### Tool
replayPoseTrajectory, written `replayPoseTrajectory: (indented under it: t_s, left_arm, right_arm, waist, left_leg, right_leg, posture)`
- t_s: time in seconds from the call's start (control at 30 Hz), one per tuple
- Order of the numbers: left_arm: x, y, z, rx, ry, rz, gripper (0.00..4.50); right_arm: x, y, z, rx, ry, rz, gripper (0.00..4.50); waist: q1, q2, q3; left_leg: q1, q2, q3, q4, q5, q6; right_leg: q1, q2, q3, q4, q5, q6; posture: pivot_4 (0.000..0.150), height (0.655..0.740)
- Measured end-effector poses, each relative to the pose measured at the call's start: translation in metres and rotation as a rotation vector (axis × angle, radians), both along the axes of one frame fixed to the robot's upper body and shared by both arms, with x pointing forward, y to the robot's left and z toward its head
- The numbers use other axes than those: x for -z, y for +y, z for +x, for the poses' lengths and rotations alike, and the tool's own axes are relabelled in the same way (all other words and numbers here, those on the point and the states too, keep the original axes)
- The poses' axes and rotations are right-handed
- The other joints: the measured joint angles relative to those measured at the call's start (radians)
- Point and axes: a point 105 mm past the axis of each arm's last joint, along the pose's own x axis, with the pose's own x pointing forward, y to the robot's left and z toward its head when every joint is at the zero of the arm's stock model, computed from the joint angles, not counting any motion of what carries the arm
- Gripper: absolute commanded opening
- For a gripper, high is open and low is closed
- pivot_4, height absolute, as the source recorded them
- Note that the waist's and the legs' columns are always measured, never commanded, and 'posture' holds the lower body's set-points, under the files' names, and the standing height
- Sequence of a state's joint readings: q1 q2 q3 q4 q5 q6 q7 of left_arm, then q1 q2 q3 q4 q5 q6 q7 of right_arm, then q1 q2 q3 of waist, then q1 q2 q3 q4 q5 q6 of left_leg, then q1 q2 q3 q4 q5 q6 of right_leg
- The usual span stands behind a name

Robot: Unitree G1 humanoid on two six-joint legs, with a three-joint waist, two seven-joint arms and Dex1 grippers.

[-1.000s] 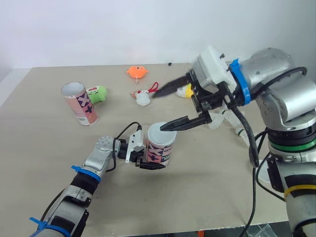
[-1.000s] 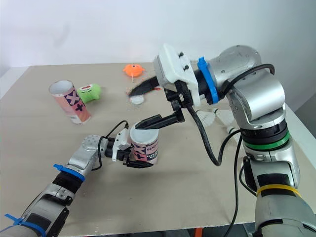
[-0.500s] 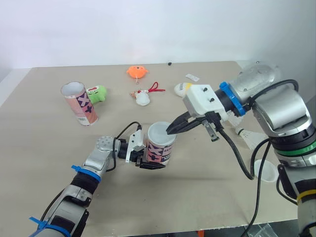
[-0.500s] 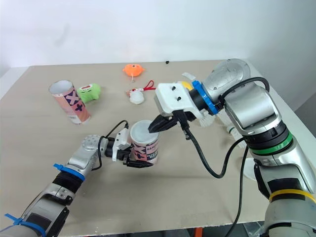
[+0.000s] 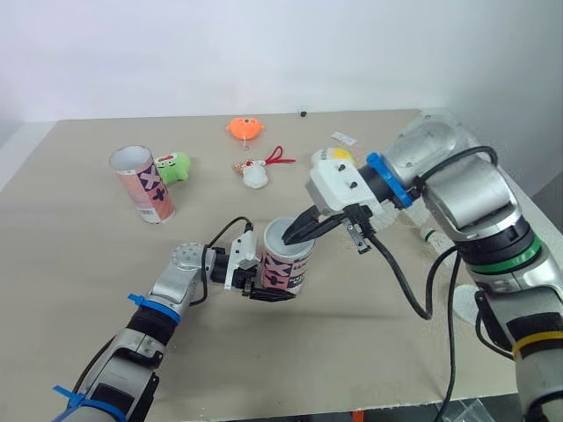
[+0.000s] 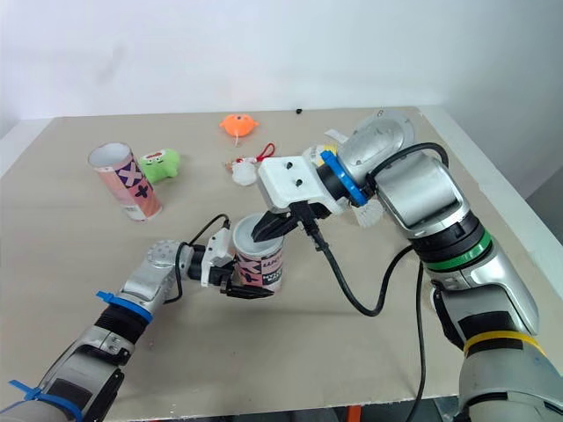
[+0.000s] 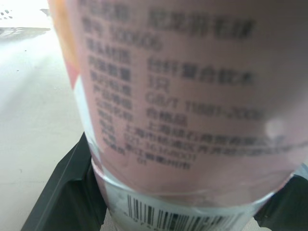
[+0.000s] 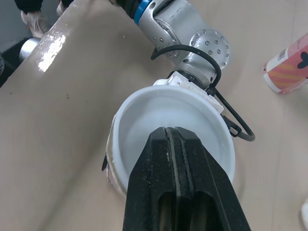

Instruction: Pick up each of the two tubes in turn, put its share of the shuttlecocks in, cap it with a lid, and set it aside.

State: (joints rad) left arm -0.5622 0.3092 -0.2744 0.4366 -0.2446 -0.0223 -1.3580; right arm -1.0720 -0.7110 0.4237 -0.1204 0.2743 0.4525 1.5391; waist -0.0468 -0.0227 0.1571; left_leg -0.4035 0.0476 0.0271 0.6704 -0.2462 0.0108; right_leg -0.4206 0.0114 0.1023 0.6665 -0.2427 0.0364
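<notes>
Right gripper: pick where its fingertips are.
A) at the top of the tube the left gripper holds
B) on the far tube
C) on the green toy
A: the right gripper, shut, points into the top of the tube that the left gripper clamps.

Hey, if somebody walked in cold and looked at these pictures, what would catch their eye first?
Mid-table, the left gripper clamps a pink tube upright while the right gripper, fingers shut, pokes down at the white lid on its mouth. Toward the robot's far left stands a second pink tube, open-topped, with a green plush toy beside it.
</notes>
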Motion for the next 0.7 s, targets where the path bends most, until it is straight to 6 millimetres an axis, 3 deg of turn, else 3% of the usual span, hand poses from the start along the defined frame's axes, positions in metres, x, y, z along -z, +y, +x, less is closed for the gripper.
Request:
replayPoseTrajectory:
  t_s: [0.7]
  left_arm:
    - [-0.001, 0.010, 0.000, -0.023, 0.021, 0.003, 3.08]
  right_arm:
    - [0.009, 0.019, -0.003, 0.107, 0.115, 0.290, 0.14]
  waist:
    - [-0.004, -0.001, 0.000]
  left_leg:
    - [0.000, 0.004, 0.000, -0.001, 0.000, 0.000]
  right_leg:
    - [-0.002, 0.005, 0.000, 0.001, 0.001, -0.003]
  posture:
    - [0.150, 0.7323]
